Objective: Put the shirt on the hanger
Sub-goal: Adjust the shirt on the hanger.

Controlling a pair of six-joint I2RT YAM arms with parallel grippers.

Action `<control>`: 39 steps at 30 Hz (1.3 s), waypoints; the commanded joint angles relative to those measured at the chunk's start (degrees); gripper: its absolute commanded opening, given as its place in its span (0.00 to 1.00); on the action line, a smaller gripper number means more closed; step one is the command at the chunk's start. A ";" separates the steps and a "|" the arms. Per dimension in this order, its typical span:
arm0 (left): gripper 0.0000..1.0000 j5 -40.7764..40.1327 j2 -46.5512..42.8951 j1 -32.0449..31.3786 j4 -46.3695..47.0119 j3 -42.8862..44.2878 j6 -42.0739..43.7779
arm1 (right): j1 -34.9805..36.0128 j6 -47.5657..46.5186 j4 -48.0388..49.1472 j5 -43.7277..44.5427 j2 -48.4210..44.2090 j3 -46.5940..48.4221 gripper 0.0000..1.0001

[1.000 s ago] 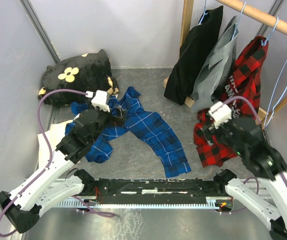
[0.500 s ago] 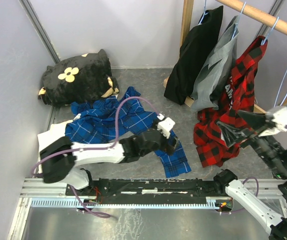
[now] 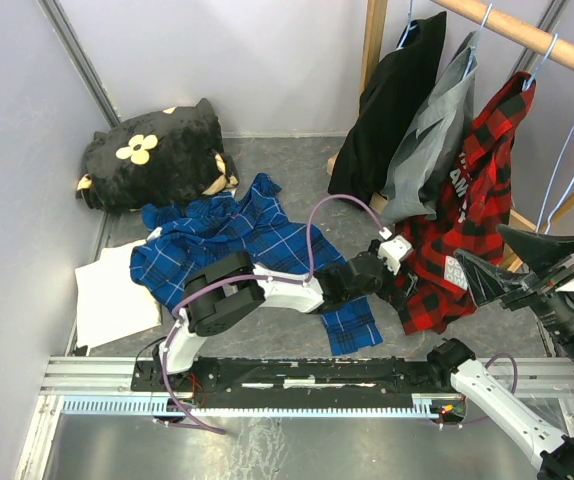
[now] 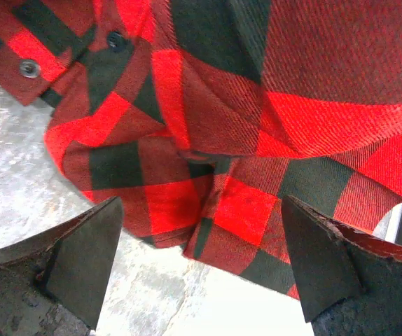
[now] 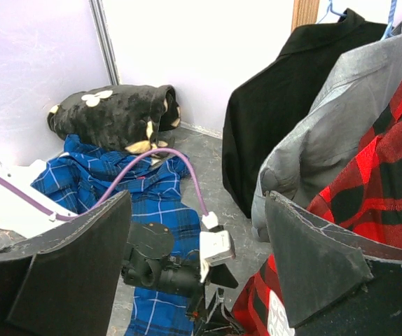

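Swinging right across the floor, your left arm is now reaching past the blue plaid shirt with thin white lines (image 3: 267,240), where it was hovering a moment ago, and your right arm is backing off to the far right edge.

You're looking at the red-and-black buffalo-plaid flannel shirt with white block lettering (image 3: 487,150). Its top is hanging just under the hook of a thin light-blue wire hanger (image 3: 537,65) on the wooden rail (image 3: 507,30), while its lower half is lying in a heap on the grey floor (image 3: 297,170).

Your left gripper (image 4: 201,210) is pointing straight into that heap. In the left wrist view its dark fingers (image 4: 82,259) are standing wide apart, with a folded edge of the plaid lying between and ahead of them — nothing is clamped. Two dark buttons are showing on a strip of the cloth at the upper left of that view.

Your right gripper (image 3: 477,242) is hovering just beside the shirt's hanging part, its jaws spread wide and holding nothing.

Next to the red shirt on the rail, a grey garment (image 3: 437,130) and a black jacket (image 3: 397,100) are hanging. Over in the far left corner, a black cushion with cream flower shapes (image 3: 157,150) is sitting, well apart from both arms.
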 commanded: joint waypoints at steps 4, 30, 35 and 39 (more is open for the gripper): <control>0.99 9.87 5.11 -1.27 1.20 4.94 -2.82 | 0.21 -2.03 -1.23 -0.41 -1.11 -1.49 0.85; 0.71 -5.38 18.40 1.08 -19.62 23.26 3.03 | 0.20 -4.01 -2.38 0.62 -2.63 -4.75 0.87; 0.17 -0.74 18.60 1.29 -17.39 26.12 4.63 | 0.17 -4.50 -3.05 0.98 -2.92 -4.87 0.87; 0.03 -3.12 18.52 1.98 -16.38 31.29 5.40 | 0.18 -5.05 -3.71 1.73 -3.20 -4.62 0.87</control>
